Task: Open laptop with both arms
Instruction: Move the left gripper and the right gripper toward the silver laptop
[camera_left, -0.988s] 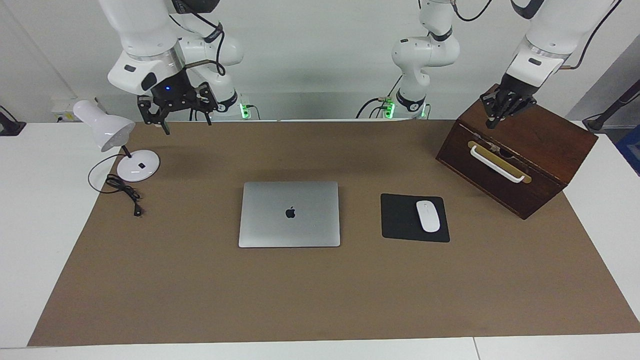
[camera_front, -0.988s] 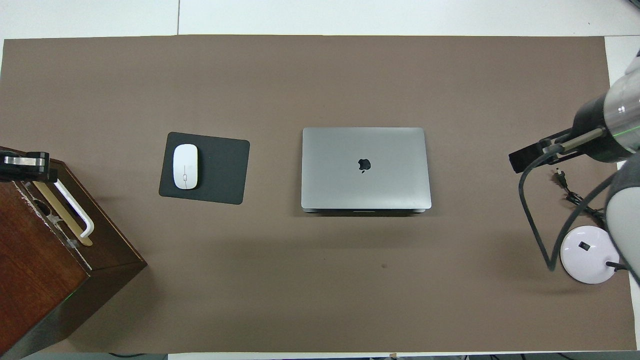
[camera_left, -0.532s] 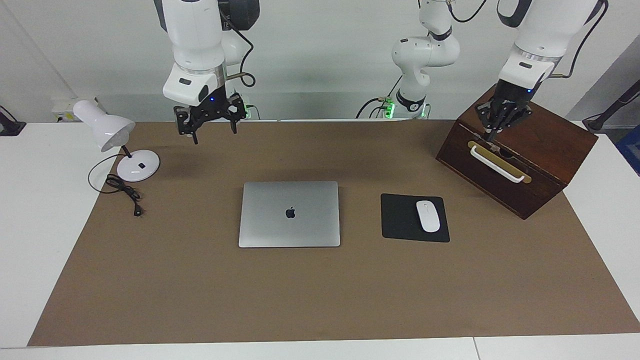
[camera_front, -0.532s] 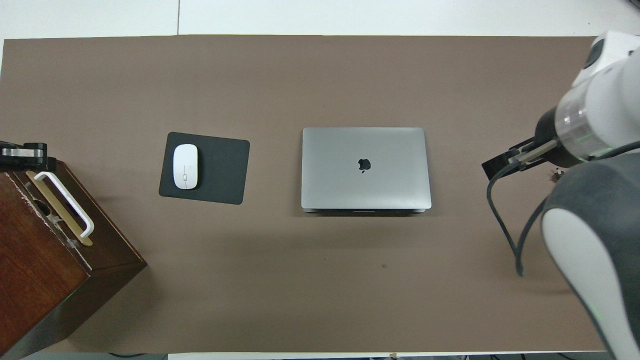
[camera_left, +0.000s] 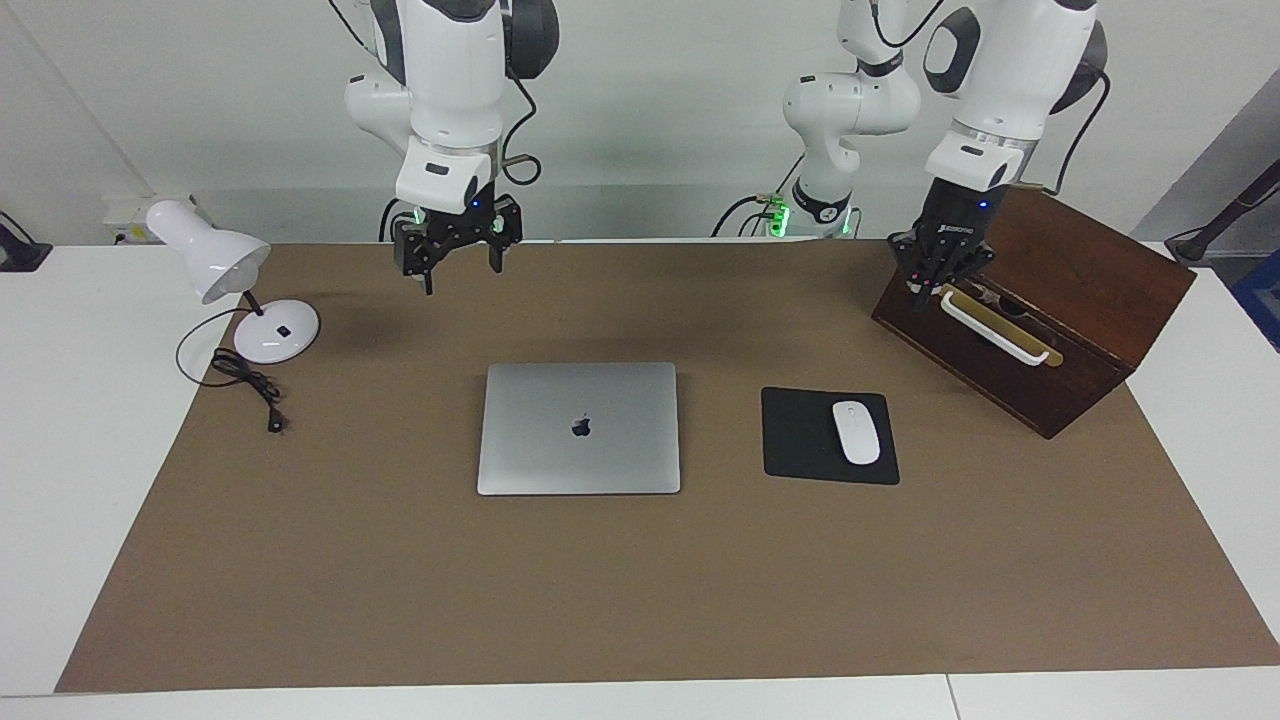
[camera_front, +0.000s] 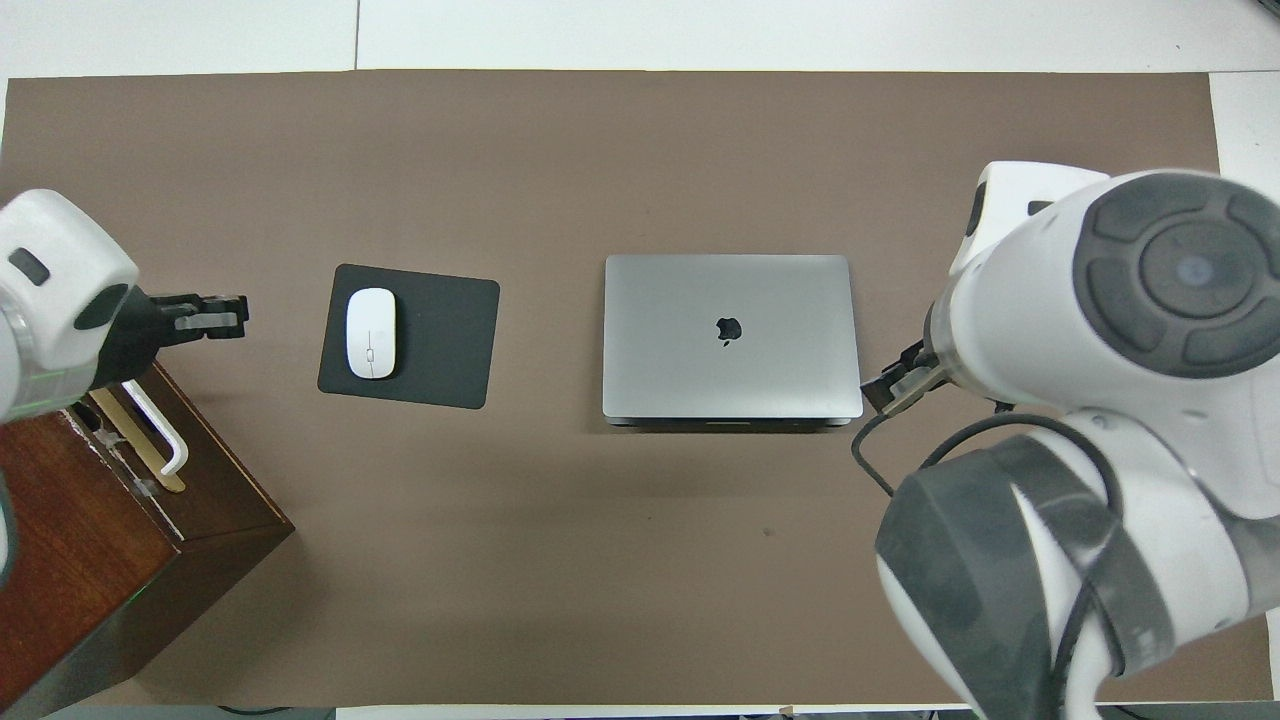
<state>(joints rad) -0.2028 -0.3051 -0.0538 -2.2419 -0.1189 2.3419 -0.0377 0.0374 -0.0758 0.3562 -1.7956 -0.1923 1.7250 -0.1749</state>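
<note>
The silver-grey laptop (camera_left: 578, 428) (camera_front: 730, 335) lies closed and flat in the middle of the brown mat, its logo up. My right gripper (camera_left: 462, 275) (camera_front: 885, 392) hangs open in the air over the mat, between the lamp and the laptop, and holds nothing. My left gripper (camera_left: 930, 290) (camera_front: 225, 315) is shut and empty. It hovers over the mat just past the wooden box's corner, toward the mouse pad. Neither gripper touches the laptop.
A black mouse pad (camera_left: 800, 440) with a white mouse (camera_left: 856, 432) lies beside the laptop toward the left arm's end. A tilted wooden box (camera_left: 1060, 300) stands past it. A white desk lamp (camera_left: 215, 262) with its cable is at the right arm's end.
Both arms have swung in toward the table's middle. The right gripper left the lamp for the laptop's side; the left gripper slid from the box's top out past its corner.
</note>
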